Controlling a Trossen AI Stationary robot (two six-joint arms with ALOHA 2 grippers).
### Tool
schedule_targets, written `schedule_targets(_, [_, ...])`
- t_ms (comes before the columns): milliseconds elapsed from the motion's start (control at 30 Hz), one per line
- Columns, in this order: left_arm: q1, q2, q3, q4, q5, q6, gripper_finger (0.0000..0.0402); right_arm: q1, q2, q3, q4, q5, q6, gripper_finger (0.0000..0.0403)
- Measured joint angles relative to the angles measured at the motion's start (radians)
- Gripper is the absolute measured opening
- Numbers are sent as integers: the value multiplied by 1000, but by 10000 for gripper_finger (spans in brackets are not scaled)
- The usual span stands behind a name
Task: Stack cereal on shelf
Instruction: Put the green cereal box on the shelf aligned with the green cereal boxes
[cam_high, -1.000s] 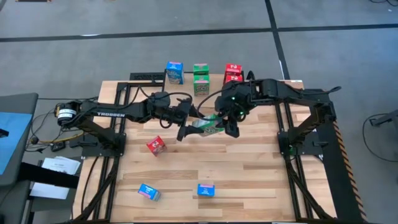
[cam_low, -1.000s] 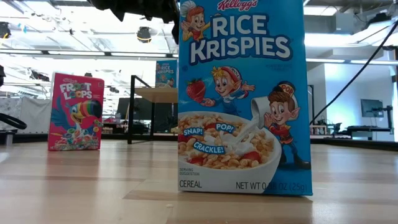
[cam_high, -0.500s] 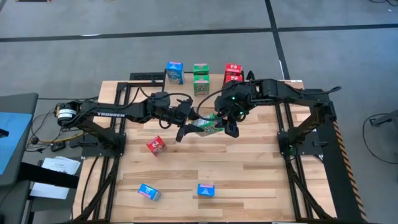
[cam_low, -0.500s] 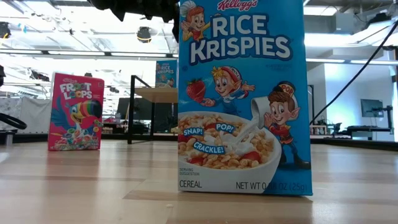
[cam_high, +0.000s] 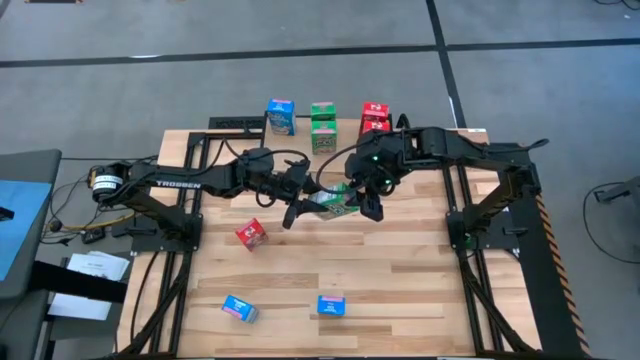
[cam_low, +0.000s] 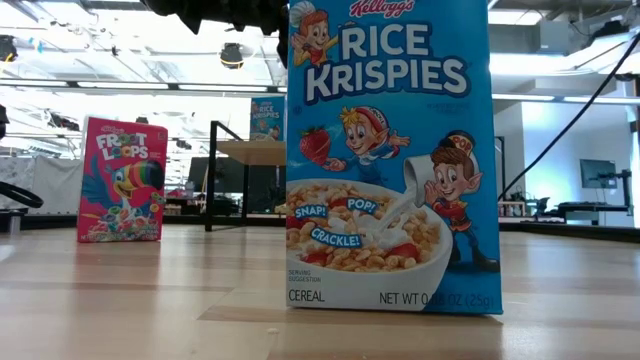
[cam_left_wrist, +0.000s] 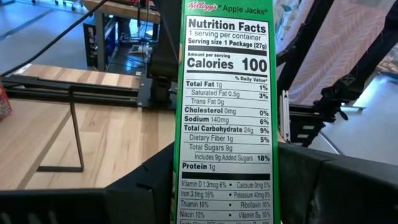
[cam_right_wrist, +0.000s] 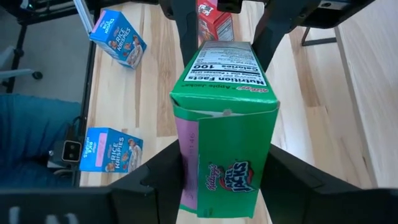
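- Done so far, judging from the high view: the shelf (cam_high: 330, 128) at the upper middle of the frame carries a blue box (cam_high: 281, 116), green boxes (cam_high: 322, 126) and red boxes (cam_high: 375, 117) in a row; the green and red ones look stacked two high, though the exact count is hard to tell.
- In hand: a green cereal box (cam_high: 336, 201) hangs above the table (cam_high: 400, 280) at the middle of the frame, between both arms.
- The left gripper (cam_high: 297, 210) has its jaws closed on one end of that box; its wrist view shows the nutrition panel (cam_left_wrist: 227, 106) filling the gap.
- The right gripper (cam_high: 368, 203) has its jaws set either side of the other end (cam_right_wrist: 224, 155); they appear to grip it, not fully closed.
- Left to do: the green box, plus a red box (cam_high: 251, 233) at left centre and two blue boxes (cam_high: 239, 308) (cam_high: 331, 305) at the lower middle, all on the table.
- My estimate: a bit past halfway.
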Motion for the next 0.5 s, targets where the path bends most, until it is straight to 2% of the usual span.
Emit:
schedule_targets(300, [0, 0, 0, -3, -3, 0, 179, 0, 0, 0, -24, 0, -2, 274])
schedule_targets(500, [0, 0, 0, -6, -2, 0, 179, -5, -13, 0, -32, 4, -31, 285])
